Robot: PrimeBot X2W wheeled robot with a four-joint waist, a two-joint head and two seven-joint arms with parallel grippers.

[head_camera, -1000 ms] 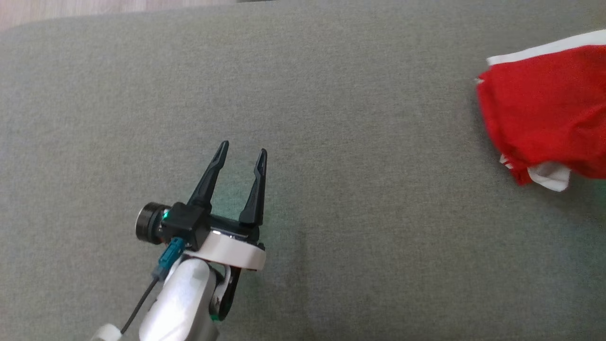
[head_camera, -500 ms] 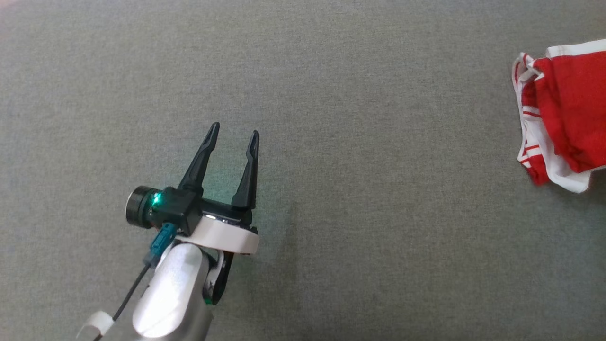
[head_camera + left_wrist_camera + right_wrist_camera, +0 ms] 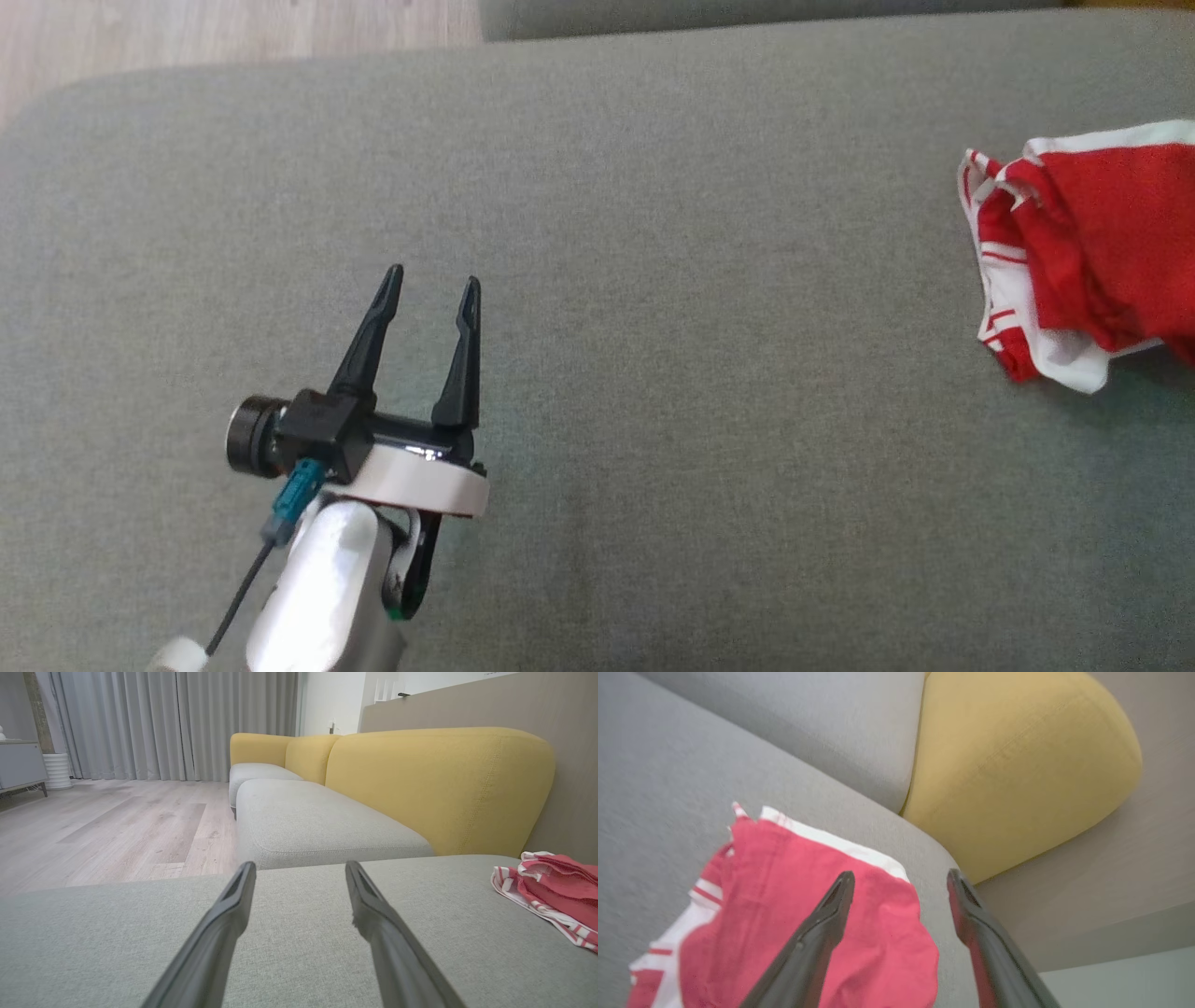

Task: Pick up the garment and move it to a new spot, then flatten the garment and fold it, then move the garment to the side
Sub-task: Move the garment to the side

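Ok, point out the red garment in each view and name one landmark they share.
Head view: red garment at right edge, upper half.
Left wrist view: red garment at the lower right.
Right wrist view: red garment at lower left, past the open right hand.
Shared landmark: grey sofa seat under it.

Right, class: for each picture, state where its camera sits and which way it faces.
Head view: on the head, looking down at the grey seat cushion; left gripper shows.
Left wrist view: on the left wrist, facing level across the cushion towards the yellow backrest; that gripper, open.
Right wrist view: on the right wrist, looking down; right gripper open over the garment.
Shared: all three see the garment.
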